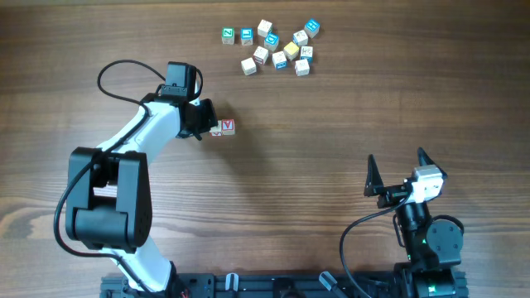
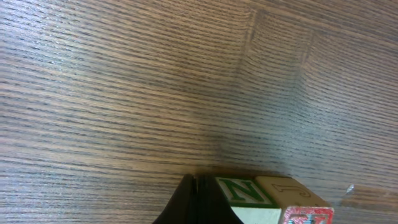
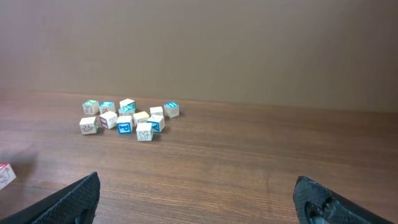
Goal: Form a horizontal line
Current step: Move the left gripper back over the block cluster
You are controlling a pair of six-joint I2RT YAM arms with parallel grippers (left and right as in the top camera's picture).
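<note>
Two letter blocks lie side by side on the wooden table: a green "N" block (image 1: 217, 130) (image 2: 245, 193) and a red-faced block (image 1: 228, 127) (image 2: 298, 208) touching its right side. My left gripper (image 1: 204, 118) (image 2: 198, 202) is shut, its black fingers pressed together right against the left side of the N block. The red block also shows at the left edge of the right wrist view (image 3: 5, 175). My right gripper (image 1: 396, 172) (image 3: 199, 190) is open and empty, far to the lower right.
A loose cluster of several white, blue and yellow letter blocks (image 1: 277, 45) (image 3: 127, 117) lies at the table's far middle. The left arm's cable (image 1: 116, 79) loops over the table's left part.
</note>
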